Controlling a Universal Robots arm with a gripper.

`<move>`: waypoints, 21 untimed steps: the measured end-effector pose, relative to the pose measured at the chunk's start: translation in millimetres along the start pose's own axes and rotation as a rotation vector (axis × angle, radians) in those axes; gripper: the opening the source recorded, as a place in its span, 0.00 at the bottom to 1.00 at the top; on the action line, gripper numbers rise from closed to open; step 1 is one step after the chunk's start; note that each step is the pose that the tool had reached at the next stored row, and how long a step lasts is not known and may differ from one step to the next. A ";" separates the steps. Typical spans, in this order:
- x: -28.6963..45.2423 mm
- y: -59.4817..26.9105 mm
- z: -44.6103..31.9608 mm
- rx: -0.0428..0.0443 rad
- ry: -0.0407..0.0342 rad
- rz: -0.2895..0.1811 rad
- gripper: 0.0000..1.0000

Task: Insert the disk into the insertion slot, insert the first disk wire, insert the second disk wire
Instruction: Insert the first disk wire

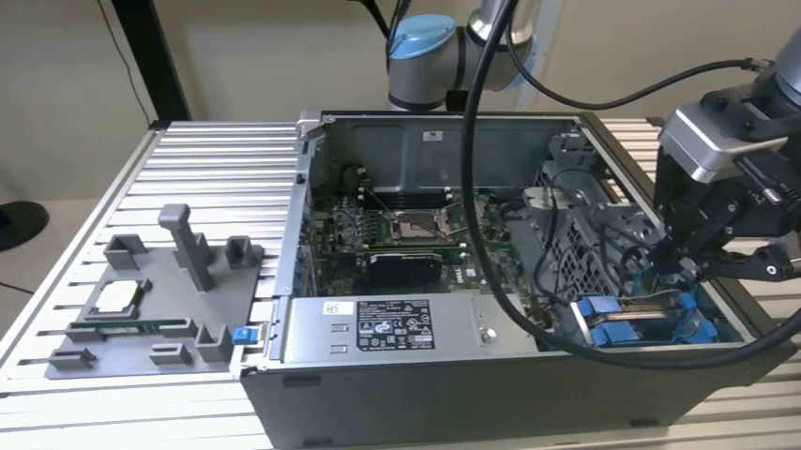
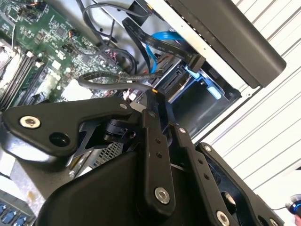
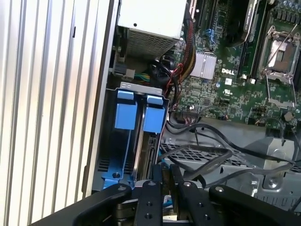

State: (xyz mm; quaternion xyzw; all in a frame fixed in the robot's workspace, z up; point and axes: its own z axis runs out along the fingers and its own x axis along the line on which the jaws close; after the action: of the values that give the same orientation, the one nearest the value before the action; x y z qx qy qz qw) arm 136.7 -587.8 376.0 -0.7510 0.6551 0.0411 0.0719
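In the exterior view you see an open computer case (image 1: 426,262) lying on the slatted tabletop (image 1: 188,178). The gripper (image 1: 667,267) is lowered into the case's corner at the exterior view's right. It hangs just above the insertion slot (image 1: 696,328), where the disk (image 1: 622,330) sits edge-on with its blue carrier showing. The grey power-supply box (image 1: 375,328) lies beside the slot. A grey parts tray (image 1: 163,309) rests well apart, at the exterior view's left. In the second wrist view the gripper (image 2: 151,94) looks clenched, its fingers (image 2: 149,127) drawn together at the tips. A black wire (image 2: 117,77) crosses right at those tips, but you cannot tell whether it is pinched. A blue cable (image 2: 160,47) curves beyond it, and the green circuit board (image 2: 42,42) lies further in. In the first wrist view the gripper (image 3: 163,168) shows only a sliver of gap. It is near the slot (image 3: 107,141), where the disk's blue carrier tabs (image 3: 154,118) stand side by side. Black wires (image 3: 207,160) drape over the perforated metal beside the slot.
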 end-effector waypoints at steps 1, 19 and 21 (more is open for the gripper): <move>0.2 0.0 0.1 -0.0003 0.0030 0.002 0.00; 1.9 0.2 2.8 0.0022 0.0319 0.041 0.00; 2.3 -0.4 4.2 0.0019 0.0349 0.041 0.00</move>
State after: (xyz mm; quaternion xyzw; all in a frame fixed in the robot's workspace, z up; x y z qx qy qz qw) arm 137.6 -589.3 371.5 -0.7379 0.6716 0.0288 0.0603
